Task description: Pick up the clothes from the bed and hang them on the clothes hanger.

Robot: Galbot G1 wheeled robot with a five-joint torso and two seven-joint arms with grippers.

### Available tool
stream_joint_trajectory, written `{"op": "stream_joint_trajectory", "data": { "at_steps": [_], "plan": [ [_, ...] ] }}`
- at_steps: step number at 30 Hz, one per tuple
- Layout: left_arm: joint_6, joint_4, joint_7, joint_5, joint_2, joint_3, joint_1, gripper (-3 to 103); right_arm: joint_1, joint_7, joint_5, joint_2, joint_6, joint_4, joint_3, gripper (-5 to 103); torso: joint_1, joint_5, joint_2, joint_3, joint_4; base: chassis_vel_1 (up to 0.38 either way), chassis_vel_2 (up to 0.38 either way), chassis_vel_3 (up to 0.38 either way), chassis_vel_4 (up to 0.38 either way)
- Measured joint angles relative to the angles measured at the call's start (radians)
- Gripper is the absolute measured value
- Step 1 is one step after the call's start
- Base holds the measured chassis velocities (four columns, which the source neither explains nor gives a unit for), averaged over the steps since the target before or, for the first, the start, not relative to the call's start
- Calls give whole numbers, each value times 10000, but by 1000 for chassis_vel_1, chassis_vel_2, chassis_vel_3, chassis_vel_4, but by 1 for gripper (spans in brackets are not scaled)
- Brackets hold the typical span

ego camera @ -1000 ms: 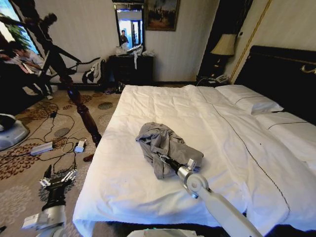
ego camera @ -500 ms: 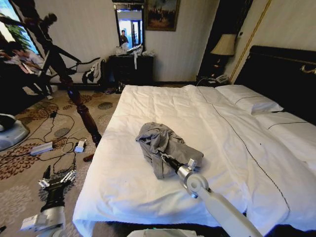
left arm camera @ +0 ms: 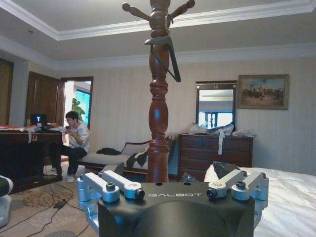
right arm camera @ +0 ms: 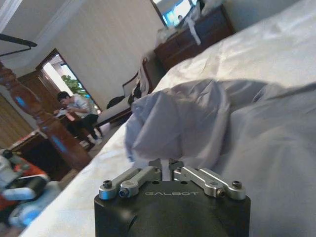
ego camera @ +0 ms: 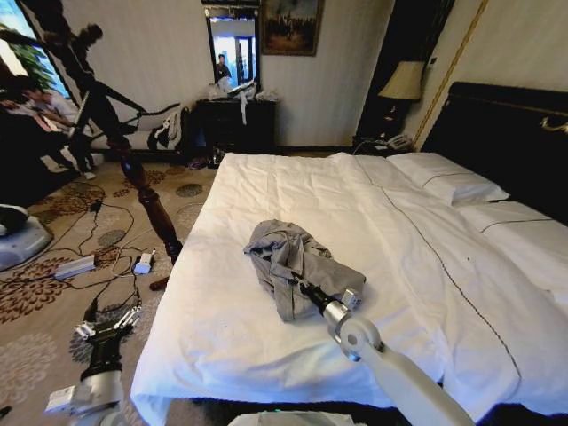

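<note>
The right hand [right arm camera: 169,170] is clenched on a fold of the crumpled blue-grey shirt [ego camera: 297,264], which sits in a heap near the middle of the bed [ego camera: 266,191], towards its foot. The left hand [ego camera: 108,323] hangs released, fingers spread, above bed height over the carpet beside the bed. A dark wooden coat stand [left arm camera: 159,94] rises just beyond it, with a hanger [left arm camera: 166,52] hooked near its top.

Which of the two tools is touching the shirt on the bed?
The right tool, pressed into the grey shirt; the left tool hangs over the carpet.
</note>
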Motion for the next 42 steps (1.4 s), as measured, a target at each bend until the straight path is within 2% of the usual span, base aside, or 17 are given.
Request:
{"op": "stream_joint_trajectory", "data": {
  "at_steps": [1,2,5,6,8,9,12,13,14,18,19,21,22,23,27,34,42],
  "plan": [
    [0,0,-3,0,4,0,0,100,-18,-139,-110,-18,121,-89,36,14,1,0,0,0,0,0,0,0,0],
    [0,0,-5,0,10,-2,-1,100,-47,-371,-178,-50,236,-181,98,14,0,-1,0,0,0,0,0,0,0],
    [0,10,-18,-29,33,-32,-1,100,-150,-1212,-209,-191,471,-405,298,30,1,-1,0,0,0,0,0,0,0],
    [0,10,-18,-29,33,-32,-1,100,-150,-1212,-209,-191,471,-405,298,30,1,-1,0,0,0,0,0,0,0],
    [-1,22,-25,-38,35,-31,-13,100,-216,-1705,-169,-275,500,-554,403,41,2,-1,0,0,0,0,0,0,0],
    [-1,22,-25,-38,35,-31,-13,100,-216,-1705,-169,-275,500,-554,403,41,2,-1,0,0,0,0,0,0,0],
    [-3,45,-32,-39,31,8,-57,100,-235,-2719,-295,-329,760,-1057,467,57,1,-1,0,0,0,0,0,0,0],
    [-2,53,-33,-39,29,16,-63,100,-221,-2925,-402,-332,807,-1194,473,57,2,-1,0,0,0,0,0,0,0],
    [-2,53,-33,-39,29,16,-63,100,-221,-2925,-402,-332,807,-1194,473,57,2,-1,0,0,0,0,0,0,0],
    [-5,127,-37,-45,25,26,-102,100,-99,-3235,-1000,-330,878,-1502,393,79,2,-2,0,0,1,0,0,0,0],
    [-5,127,-37,-45,25,26,-102,100,-99,-3235,-1000,-330,878,-1502,393,79,2,-2,0,0,1,0,0,0,0],
    [-8,160,-40,-73,25,18,-121,100,-42,-3237,-1324,-315,943,-1571,296,90,1,-2,0,0,1,0,0,0,0],
    [-8,160,-40,-73,25,18,-121,100,-42,-3237,-1324,-315,943,-1571,296,90,1,-2,0,0,1,0,0,0,0],
    [-10,176,-41,-93,25,4,-135,100,-9,-3231,-1484,-305,971,-1605,239,95,2,-2,0,0,0,0,0,0,0],
    [-12,233,-52,-157,28,-41,-184,100,117,-3194,-1977,-267,1152,-1681,82,100,2,-2,0,0,0,0,0,0,0],
    [-13,326,-67,-172,15,-24,-260,100,438,-3136,-2911,-135,1564,-1892,-210,100,2,-3,0,0,0,0,0,0,0],
    [-14,327,-80,-173,17,-19,-241,100,706,-3115,-2866,-74,1578,-2109,-464,100,2,-3,0,0,0,0,0,0,0]
  ]
}}
